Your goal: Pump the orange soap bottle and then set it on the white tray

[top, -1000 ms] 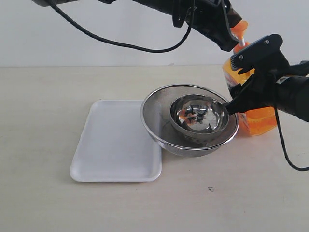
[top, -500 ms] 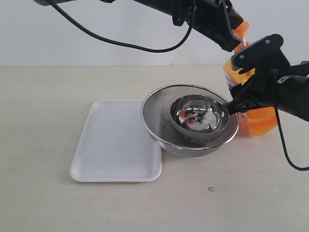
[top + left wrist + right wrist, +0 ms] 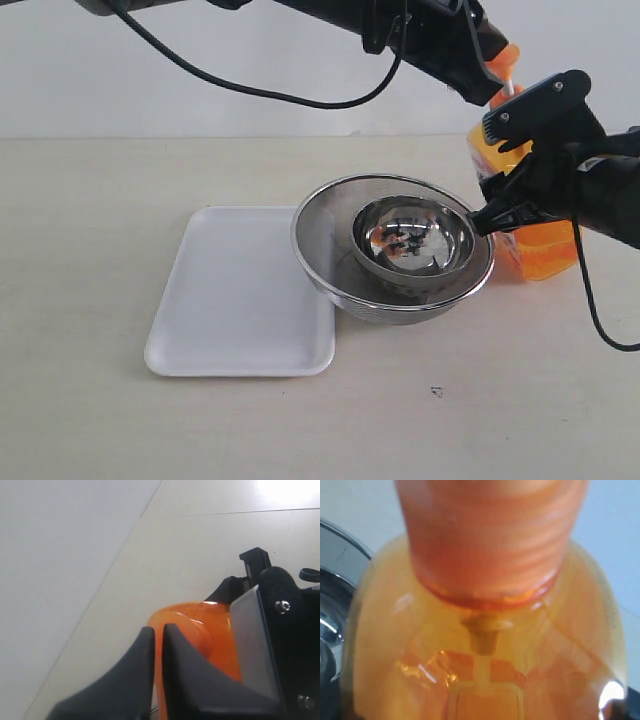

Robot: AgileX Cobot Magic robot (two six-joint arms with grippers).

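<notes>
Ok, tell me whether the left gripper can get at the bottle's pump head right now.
Likely yes. The left gripper, shut, sits right on the orange pump head with nothing between them. The right gripper grips the orange soap bottle lower down, clear of the pump.

The orange soap bottle (image 3: 485,655) is clear, glossy plastic with bright glints over the liquid; its ribbed collar (image 3: 487,545) is smooth orange plastic; the pump head (image 3: 200,630) is shiny orange plastic; the white tray (image 3: 235,330) looks smooth and satin-matt; the outer bowl (image 3: 325,225) is brushed steel, the inner bowl (image 3: 415,245) mirror-polished; the left gripper (image 3: 156,635) has matt black fingers; the table (image 3: 90,220) is pale and matt.
</notes>
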